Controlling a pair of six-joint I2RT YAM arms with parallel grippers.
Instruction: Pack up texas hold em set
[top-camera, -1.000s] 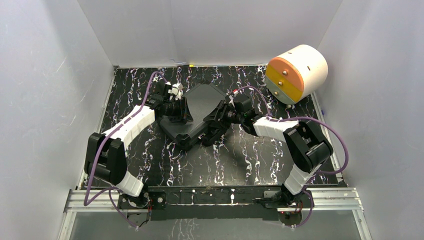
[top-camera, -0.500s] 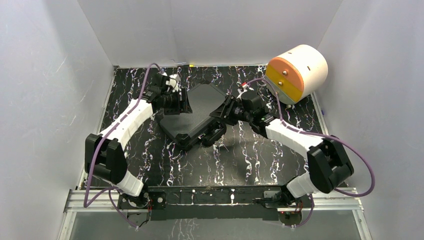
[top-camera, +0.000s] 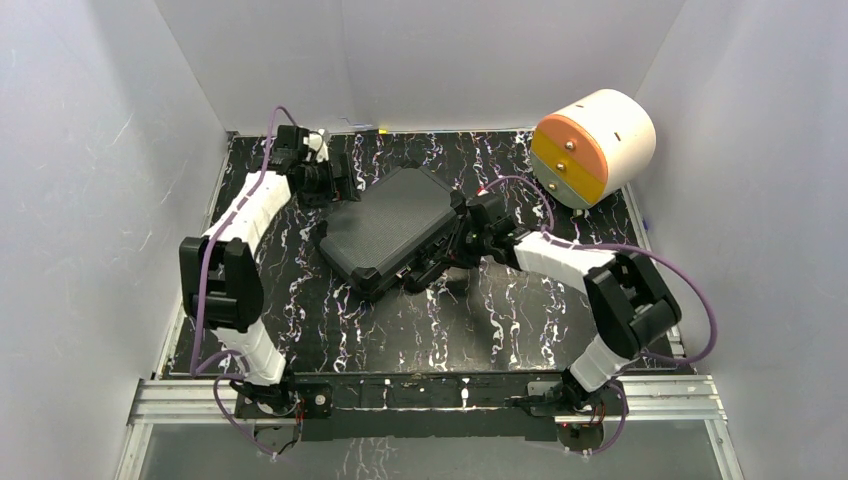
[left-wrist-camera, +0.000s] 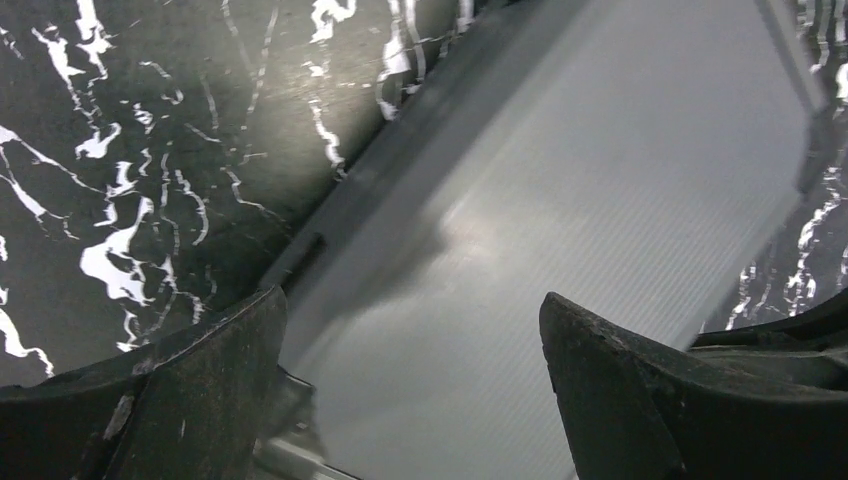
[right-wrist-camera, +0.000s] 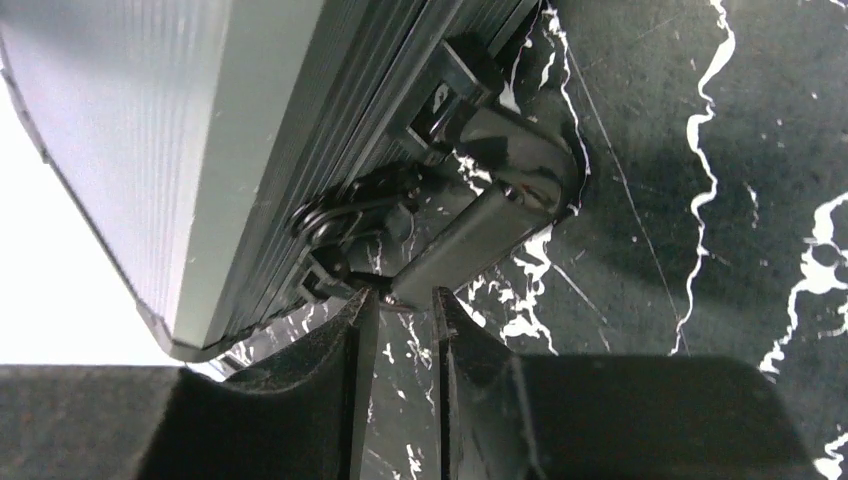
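Black marbled table (top-camera: 500, 320), seen from above, is carrying the closed case (top-camera: 390, 225), which is lying flat and turned cornerwise near the middle. I am holding my left gripper (top-camera: 335, 182) just beside the case's far left corner. My right gripper (top-camera: 452, 243) is sitting close against the case's right side, by the handle (top-camera: 427, 270). A white cylinder (top-camera: 610, 130) with orange and yellow drawer fronts is lying on its side in the far right corner, well apart from the case and from both my arms.

Through my left wrist camera, I am keeping my fingers (left-wrist-camera: 180, 400) spread wide with nothing between them. The case's ribbed grey lid is lying ahead of them and filling the right of the view, with bare table to the left of its slanting edge.

Through my right wrist camera, I am holding my fingers (right-wrist-camera: 345, 380) pressed almost together, only a thin slit between them, and they are pinching nothing. Their tips are pointing at the near end of the handle, which is resting on the table beside the case's grooved side wall. A latch (right-wrist-camera: 345, 215) is sitting just left of it.
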